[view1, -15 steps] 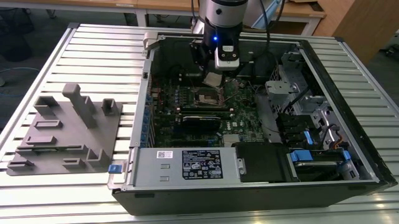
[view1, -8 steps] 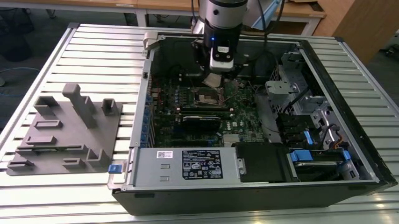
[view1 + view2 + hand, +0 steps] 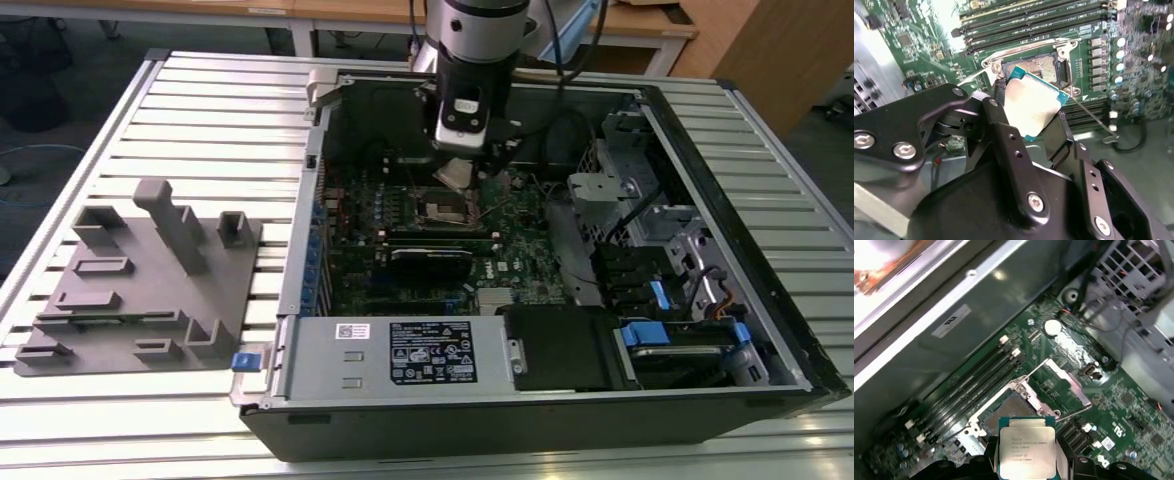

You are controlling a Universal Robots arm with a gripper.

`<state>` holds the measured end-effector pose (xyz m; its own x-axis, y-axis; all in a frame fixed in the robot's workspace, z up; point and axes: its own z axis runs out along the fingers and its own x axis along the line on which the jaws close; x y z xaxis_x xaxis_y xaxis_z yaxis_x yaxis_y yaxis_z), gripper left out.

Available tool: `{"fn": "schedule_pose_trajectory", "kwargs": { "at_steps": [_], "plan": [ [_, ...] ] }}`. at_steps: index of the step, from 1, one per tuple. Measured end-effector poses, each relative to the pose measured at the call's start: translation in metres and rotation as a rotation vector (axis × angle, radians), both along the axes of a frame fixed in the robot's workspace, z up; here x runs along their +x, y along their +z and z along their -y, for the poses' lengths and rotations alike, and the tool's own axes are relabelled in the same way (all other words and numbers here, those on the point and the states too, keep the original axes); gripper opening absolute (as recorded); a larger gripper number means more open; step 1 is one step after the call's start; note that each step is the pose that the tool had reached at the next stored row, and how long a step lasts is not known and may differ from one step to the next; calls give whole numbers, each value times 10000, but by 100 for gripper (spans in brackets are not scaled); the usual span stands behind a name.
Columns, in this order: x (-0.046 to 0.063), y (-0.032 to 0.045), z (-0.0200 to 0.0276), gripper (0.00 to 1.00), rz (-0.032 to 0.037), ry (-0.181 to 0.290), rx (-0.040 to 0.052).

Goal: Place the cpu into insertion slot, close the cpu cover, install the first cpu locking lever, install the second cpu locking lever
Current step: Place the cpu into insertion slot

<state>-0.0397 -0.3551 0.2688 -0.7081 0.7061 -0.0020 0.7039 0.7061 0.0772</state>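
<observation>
- The cpu (image 3: 1026, 454) is held by two opposite edges in the end effector (image 3: 1030, 114), just above the insertion slot (image 3: 1009, 412).
- The cpu cover (image 3: 1068, 381) is seen swung open beside the insertion slot.

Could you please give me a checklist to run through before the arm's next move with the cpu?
1. Hold: gripper shut on cpu: ok.
2. Target: slot bare, nothing in it: ok.
3. Access: cover swung open, off the slot: ok.
4. Latch: lever unlatched: ok.
5. Orientation: cpu corners matched to slot: cannot tell.
6. Seating: cpu in slot: not ok, held above it.
</observation>
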Motion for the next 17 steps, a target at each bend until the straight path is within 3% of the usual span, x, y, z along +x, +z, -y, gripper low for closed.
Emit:
{"fn": "schedule_pose_trajectory", "kwargs": {
  "at_steps": [10,17],
  "plan": [
    [0,-15,1,54,0,-1779,2],
    [0,-15,0,54,0,-1793,1]
  ]
}}
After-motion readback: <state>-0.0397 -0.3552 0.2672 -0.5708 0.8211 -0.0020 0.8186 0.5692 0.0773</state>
